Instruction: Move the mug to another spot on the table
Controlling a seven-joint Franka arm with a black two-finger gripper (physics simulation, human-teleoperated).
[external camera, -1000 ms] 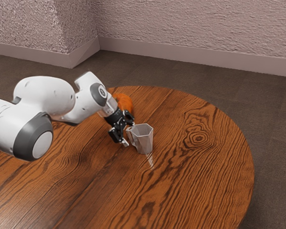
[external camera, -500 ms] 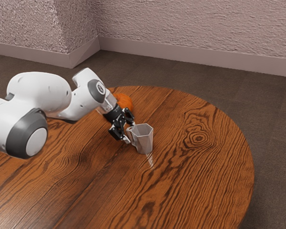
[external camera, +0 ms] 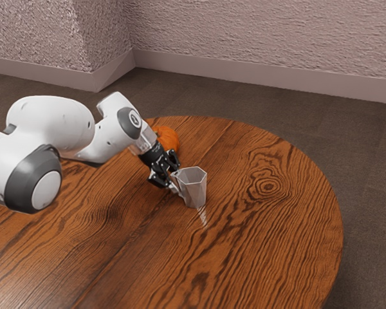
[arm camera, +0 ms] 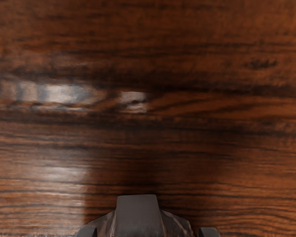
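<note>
A grey faceted mug [external camera: 193, 186] stands upright on the round wooden table [external camera: 257, 244], near its middle. My black gripper [external camera: 170, 179] comes in from the exterior view's left, low over the table, and its fingers are shut on the mug's handle side. In the wrist view the mug [arm camera: 137, 217] is a grey blurred shape just under my hand, with wood grain beyond it.
An orange round object [external camera: 168, 136] lies on the table just behind my wrist. The table's edge curves away at the exterior view's right, with dark floor [external camera: 367, 161] beyond. Open tabletop lies in front of and to the right of the mug.
My hand has shifted slightly toward the mug and its fingers have drawn together on the handle side. The mug stays where it was.
</note>
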